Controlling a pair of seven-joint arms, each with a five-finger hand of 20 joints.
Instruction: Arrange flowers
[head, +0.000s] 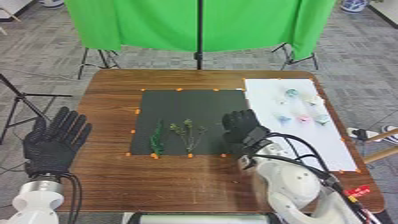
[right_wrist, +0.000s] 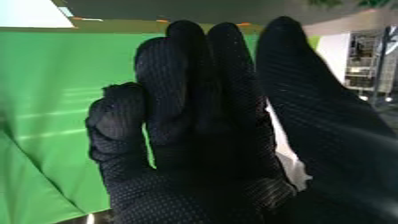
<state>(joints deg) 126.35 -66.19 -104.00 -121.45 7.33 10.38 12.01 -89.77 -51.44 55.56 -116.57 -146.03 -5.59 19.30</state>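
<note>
- Because the right hand (head: 242, 126) is empty, its fingers loosely curled over the dark mat's (head: 178, 107) right edge, either side seems reachable.
- Green sprig (head: 157, 140) and budded sprig (head: 188, 134) lie on that mat, probably beginning the arrangement.
- Pastel blooms (head: 304, 119) sit on the white sheet (head: 262, 95), likely as supply.
- Left hand (head: 53, 145) spreads wide, leaving workspace.

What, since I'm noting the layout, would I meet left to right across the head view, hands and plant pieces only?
Left hand, leafy green sprig, branching sprig, right hand, pale blue flower, pink flower, pale green flower.
</note>
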